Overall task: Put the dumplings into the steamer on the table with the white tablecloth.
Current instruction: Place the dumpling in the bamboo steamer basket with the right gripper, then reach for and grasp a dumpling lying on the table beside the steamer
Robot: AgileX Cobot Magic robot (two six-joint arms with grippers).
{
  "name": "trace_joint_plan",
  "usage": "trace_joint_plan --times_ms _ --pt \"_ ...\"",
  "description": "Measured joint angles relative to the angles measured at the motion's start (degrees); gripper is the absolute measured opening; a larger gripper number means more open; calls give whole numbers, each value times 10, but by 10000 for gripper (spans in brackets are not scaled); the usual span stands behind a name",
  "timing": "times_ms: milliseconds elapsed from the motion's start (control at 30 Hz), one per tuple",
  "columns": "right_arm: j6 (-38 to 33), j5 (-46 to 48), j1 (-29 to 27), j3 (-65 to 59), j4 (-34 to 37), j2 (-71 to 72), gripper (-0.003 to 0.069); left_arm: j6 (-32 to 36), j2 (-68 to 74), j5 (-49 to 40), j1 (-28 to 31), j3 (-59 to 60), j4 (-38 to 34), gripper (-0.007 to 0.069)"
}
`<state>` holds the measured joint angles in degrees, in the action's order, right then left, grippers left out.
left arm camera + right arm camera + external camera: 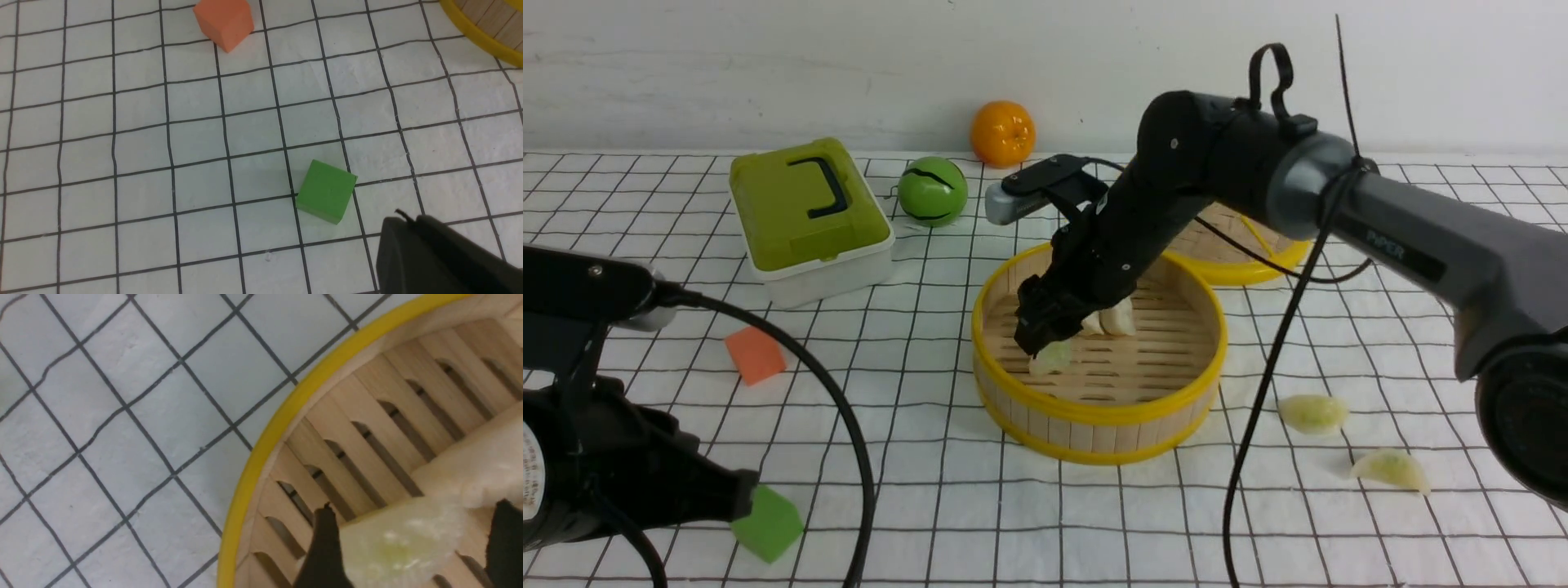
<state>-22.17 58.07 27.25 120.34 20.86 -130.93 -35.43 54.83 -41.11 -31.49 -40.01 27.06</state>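
Spanning view: wrinkled white grid tablecloth (pixel 980 506); plain white wall (pixel 768 65) behind.

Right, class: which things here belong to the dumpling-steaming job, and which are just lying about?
Job: steamer, steamer lid, greenish dumpling at the right gripper, cream dumplings inside, two greenish dumplings on the tablecloth.
Lying about: green lidded box, green ball, orange, orange cube, green cube.

Robot lab setup, gridded white tablecloth (pixel 1094 523), bare wall (pixel 768 65), toy orange (pixel 1002 133)
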Motion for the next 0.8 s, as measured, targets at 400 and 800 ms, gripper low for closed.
trace_joint_plan --times_ms 400,800 --pt "104 126 -89 94 -140 54 512 0 0 -2 0 0 -6 20" --pt "-30 123 -193 -169 -101 64 462 0 0 10 0 0 -16 20"
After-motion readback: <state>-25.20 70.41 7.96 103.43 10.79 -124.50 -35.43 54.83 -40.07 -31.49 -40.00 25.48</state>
